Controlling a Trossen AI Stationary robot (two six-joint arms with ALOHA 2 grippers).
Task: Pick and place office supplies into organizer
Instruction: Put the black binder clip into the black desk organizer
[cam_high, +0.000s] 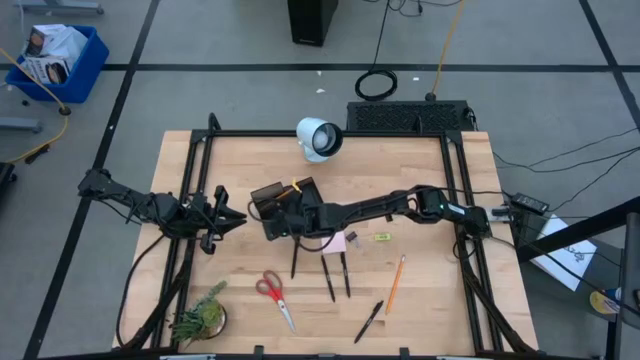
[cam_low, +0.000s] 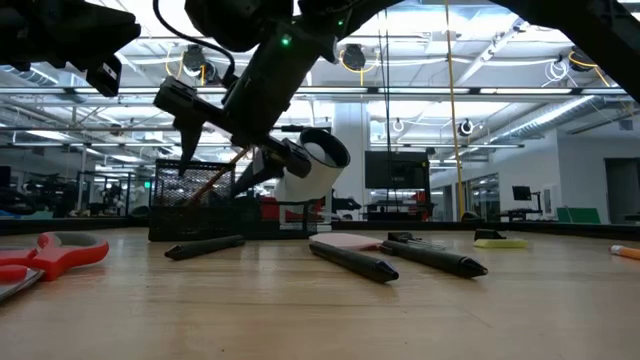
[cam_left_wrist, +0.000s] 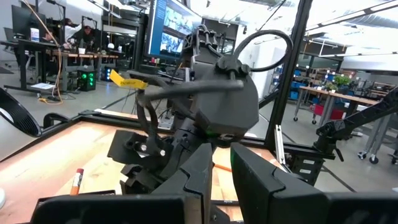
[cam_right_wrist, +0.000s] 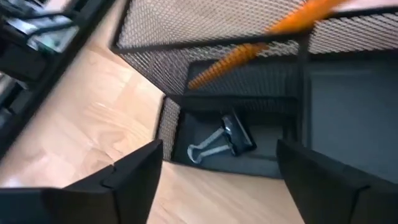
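**Clip dropped in the tray: clear out cleanly**

The right gripper (cam_right_wrist: 214, 171) hangs over the organizer (cam_high: 283, 203) with its fingers spread wide and nothing between them. Below the gap, a clip (cam_right_wrist: 222, 143) lies flat in a small front compartment, apart from both fingers. An orange pencil (cam_right_wrist: 273, 34) leans in the taller mesh section behind it. This looks like the release step of a placement, just completed.

To finish it well, the gripper should lift straight up before it swings away, so that neither finger catches the mesh wall or tips the pencil. The fingers are best kept spread until they are above the rim. The organizer is light and could slide on the wood if dragged sideways.

Still on the table, judging by the high view: three pens (cam_high: 328, 278) near the pink pad (cam_high: 335, 241), a fourth pen (cam_high: 368, 321) nearer the front edge, a second pencil (cam_high: 396, 284), a yellow clip (cam_high: 381, 237) and the scissors (cam_high: 272, 295). The pens just beside the organizer seem the handiest next target.

The right arm reaches from the table's right side across the middle, stretched nearly level, its wrist bent down over the organizer. In the low view it comes down steeply with the fingers (cam_low: 190, 135) pointing at the mesh.

The left gripper (cam_high: 222, 217) waits at the left of the table, well clear of the organizer, its fingers (cam_left_wrist: 205, 174) nearly together and holding nothing.
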